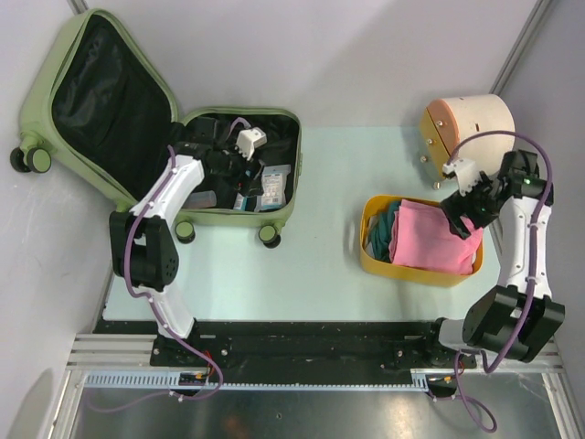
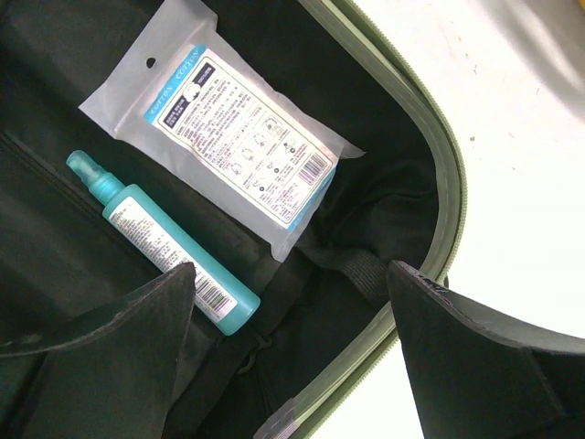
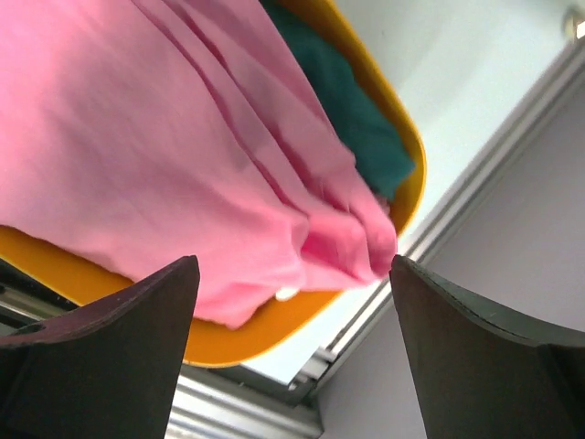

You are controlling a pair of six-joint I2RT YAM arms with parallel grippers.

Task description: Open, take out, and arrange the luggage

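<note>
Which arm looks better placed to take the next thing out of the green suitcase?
Left: the left gripper hovers open over the suitcase, right above the teal spray bottle; the right gripper is off over the yellow basket.

The left gripper point(image 1: 233, 157) is reaching into the open luggage point(image 1: 37, 114) while the right gripper point(image 1: 464, 218) is hovering over the pink cloth point(image 1: 425, 238) in the yellow basket point(image 1: 411, 272).
</note>
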